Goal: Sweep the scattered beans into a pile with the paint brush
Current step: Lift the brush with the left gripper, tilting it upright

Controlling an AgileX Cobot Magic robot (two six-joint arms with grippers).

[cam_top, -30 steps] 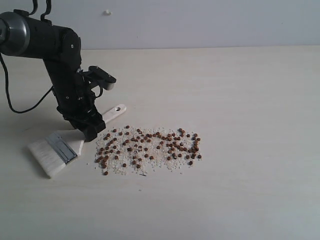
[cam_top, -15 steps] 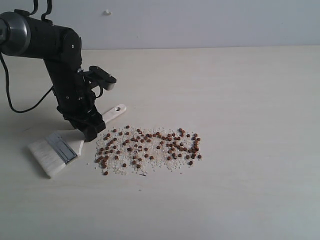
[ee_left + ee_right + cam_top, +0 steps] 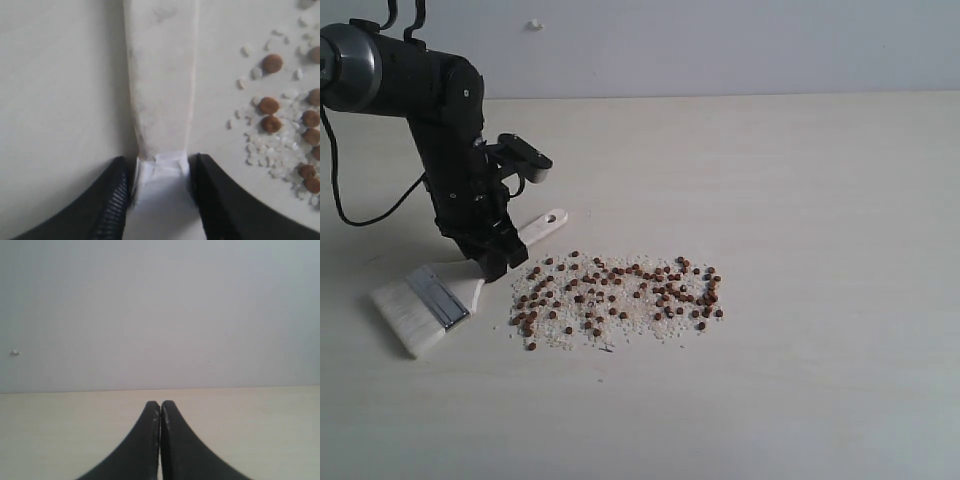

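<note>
exterior: oblique over table [image 3: 820,200] | left wrist: close, downward | right wrist: level, wall [image 3: 160,300]

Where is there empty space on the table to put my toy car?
The table is bare right of the beans and in front of them. Behind them, toward the wall, is bare too. The left is crowded: the paint brush lies there, the left tool clamped on its handle, close beside the beans.

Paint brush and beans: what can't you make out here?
Left wrist view: bristles and ferrule of the paint brush, cut off by the frame edge.
Exterior view: grip of the left hand on the handle, hidden by the arm.
Exterior view: right hand, outside the frame.
Exterior view: count of the beans, too small.
</note>
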